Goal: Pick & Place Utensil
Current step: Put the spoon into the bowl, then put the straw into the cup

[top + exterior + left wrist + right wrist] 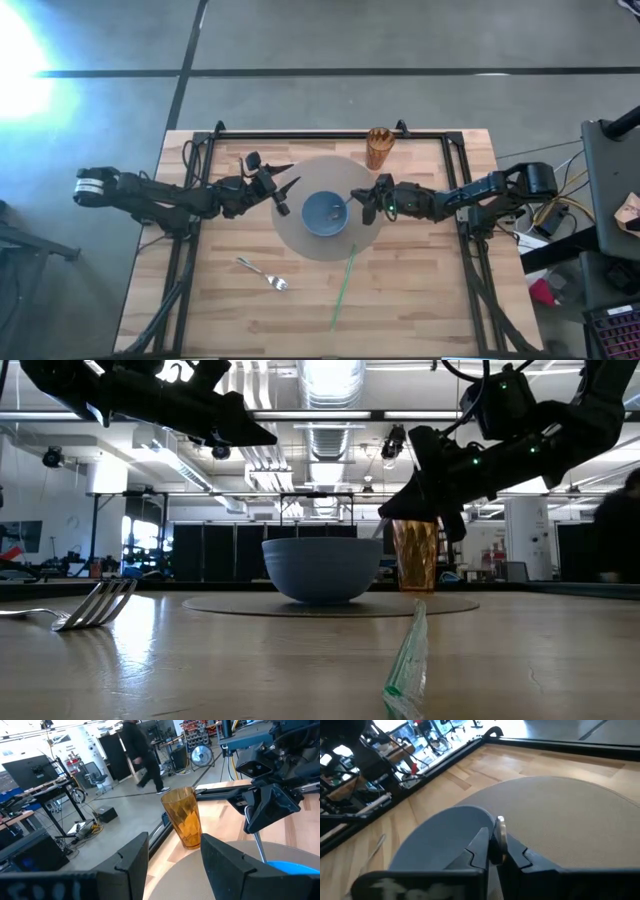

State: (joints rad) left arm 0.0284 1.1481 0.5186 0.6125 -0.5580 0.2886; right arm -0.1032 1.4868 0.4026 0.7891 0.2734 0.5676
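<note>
Overhead arrangement, read from left to right. The left gripper [283, 188] hovered above the left edge of the round grey mat [300, 245], its fingers spread apart with nothing between them. Nearer the front of the wooden table [430, 300], a fork [263, 273] lay on the bare wood, clear of the mat. The blue bowl [326, 214] stood at the centre of the mat. A green straw [343, 287] lay slantwise from the mat's front edge out onto the wood. The right gripper [357, 204] was positioned over the bowl's right rim, its fingers closed upon the handle of a metal spoon [500, 836], which reached toward the bowl's interior. An amber cup [378, 148] stood upright at the back of the table, just beyond the mat.
</note>
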